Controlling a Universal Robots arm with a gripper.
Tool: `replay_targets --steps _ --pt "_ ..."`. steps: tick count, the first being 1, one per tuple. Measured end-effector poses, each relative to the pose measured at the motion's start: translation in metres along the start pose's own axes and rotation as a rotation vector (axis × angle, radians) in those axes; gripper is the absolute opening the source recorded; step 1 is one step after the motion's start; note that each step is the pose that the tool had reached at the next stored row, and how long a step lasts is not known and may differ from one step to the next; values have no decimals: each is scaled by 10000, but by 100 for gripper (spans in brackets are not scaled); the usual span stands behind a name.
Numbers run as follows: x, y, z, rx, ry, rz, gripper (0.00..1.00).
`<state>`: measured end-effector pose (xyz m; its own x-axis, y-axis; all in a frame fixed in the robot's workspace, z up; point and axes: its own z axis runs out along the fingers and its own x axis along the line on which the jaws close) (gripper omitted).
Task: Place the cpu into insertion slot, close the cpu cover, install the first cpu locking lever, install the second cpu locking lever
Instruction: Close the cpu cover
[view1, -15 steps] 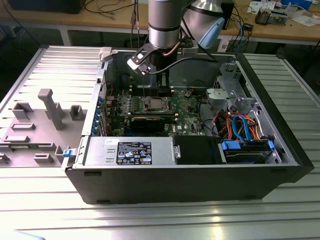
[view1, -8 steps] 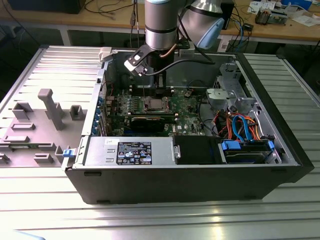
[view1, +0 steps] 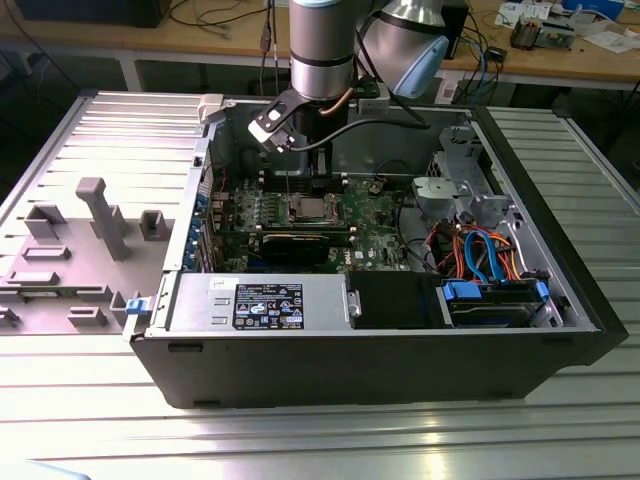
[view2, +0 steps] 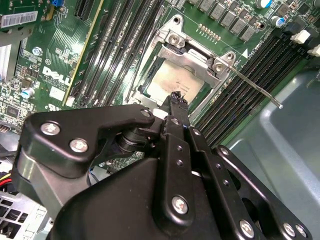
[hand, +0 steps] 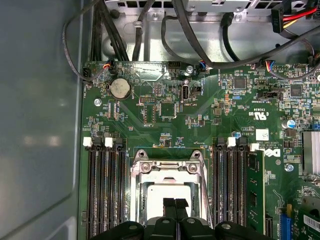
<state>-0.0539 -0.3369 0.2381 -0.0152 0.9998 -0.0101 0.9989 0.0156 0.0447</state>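
Evidently the cpu (hand: 156, 197) already lies in the insertion slot (hand: 136, 197), between the two banks of black memory slots (hand: 105, 190) on the green motherboard (hand: 150, 110). The cpu cover (hand: 167, 170) is folded down flat around it. The gripper (hand: 174, 204) hangs just above the chip's silver top, its fingers pressed together on nothing. In the second wrist view one thin locking lever (view2: 250, 86) juts out unlatched past the slot's edge.

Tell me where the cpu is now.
In the first wrist view the cpu lies in the insertion slot, between two banks of memory slots on the motherboard, below the claw.
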Motion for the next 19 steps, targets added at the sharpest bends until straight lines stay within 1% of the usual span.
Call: replay_targets --steps 4,7,11,12,15,16,17,18,19 --pt "0 -9 5 -1 0 3 11" --pt "1 -41 16 -3 3 -1 11" --pt "2 -83 71 -3 4 -52 11" --pt "3 -104 97 -3 5 -66 11" --pt "5 -231 167 -3 6 -109 11" --pt "6 -251 185 -3 7 -113 11" --pt "6 -263 241 -3 7 -118 11" --pt "7 -273 313 1 4 -121 11" --pt "7 -256 244 -2 8 -121 11"
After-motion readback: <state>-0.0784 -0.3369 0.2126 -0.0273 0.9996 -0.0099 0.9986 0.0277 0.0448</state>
